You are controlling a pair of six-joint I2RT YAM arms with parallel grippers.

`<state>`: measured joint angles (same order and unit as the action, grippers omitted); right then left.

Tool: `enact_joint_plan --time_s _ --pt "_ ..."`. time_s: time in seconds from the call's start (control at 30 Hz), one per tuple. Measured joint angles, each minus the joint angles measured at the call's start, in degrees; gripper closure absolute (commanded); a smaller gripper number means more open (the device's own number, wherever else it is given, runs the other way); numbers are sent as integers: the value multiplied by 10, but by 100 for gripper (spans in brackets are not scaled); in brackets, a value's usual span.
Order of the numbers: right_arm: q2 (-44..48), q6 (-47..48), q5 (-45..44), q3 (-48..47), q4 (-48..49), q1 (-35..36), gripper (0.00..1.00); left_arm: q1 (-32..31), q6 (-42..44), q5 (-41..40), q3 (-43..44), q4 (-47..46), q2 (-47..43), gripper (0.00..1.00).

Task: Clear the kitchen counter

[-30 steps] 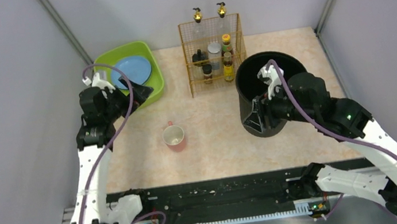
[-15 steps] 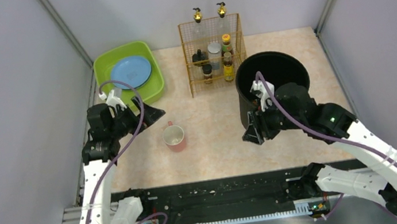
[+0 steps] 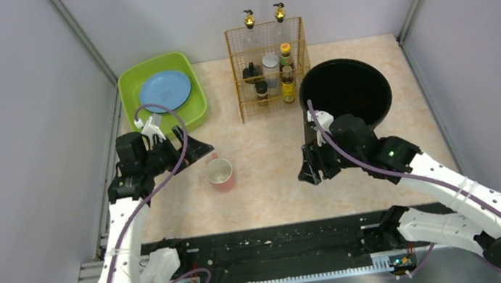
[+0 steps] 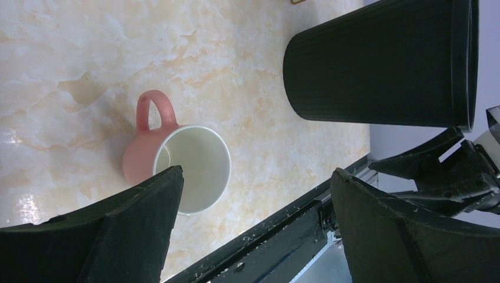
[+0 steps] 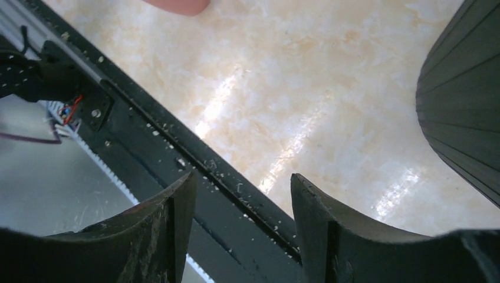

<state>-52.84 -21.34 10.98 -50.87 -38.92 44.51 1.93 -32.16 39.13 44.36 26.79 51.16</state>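
The kitchen counter [image 3: 269, 190], seen from above, spreads pale and marbled from the black rail [image 3: 276, 244] at the arms' bases to the back wall. On it stand a pink mug [image 3: 220, 174] near the middle, a green tub [image 3: 200, 103] holding a blue plate [image 3: 165, 90] at the back left, a wire rack [image 3: 242, 69] of bottles at the back centre, and a black bin [image 3: 344, 91] just right of the rack. The left gripper [image 3: 197, 148] hangs just left of the mug, jaws spread wide and empty. The right gripper [image 3: 307, 169] sits in front of the bin over bare counter. The left wrist camera looks between two widely parted fingers [image 4: 135, 230] at the mug, upright and empty, its handle toward the back wall. One fingertip overlaps its rim, though contact cannot be judged, and the bin's ribbed wall lies beyond. The right wrist camera shows its own jaws part-way apart with nothing between them, above counter and crumb-flecked rail. The bin's wall fills the right edge, and a sliver of the mug shows at the top.
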Motion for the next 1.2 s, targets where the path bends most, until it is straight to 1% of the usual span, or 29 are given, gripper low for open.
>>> enact_joint_plan --time_s 0.23,0.47,0.6,0.73,0.93,1.1,1.2 --pt "-11 -15 -107 10 17 0 37 0 7 3 0 -2 -3 1" --pt "-67 -23 -229 10 45 -1 36 0 11 3 -6 -2 -12 1" --pt "-85 -23 -281 10 72 -9 36 0 14 3 -8 -2 -16 1" --pt "-97 -20 -317 11 103 -36 36 0 17 3 -10 -2 -21 1" --pt "-127 2 -368 17 155 -96 36 0 20 3 -12 -2 -26 1" --pt "-163 16 -381 26 201 -139 35 0 22 2 -15 -1 -29 1" --pt "-181 23 -388 32 235 -150 35 0 23 0 -15 0 -32 1"
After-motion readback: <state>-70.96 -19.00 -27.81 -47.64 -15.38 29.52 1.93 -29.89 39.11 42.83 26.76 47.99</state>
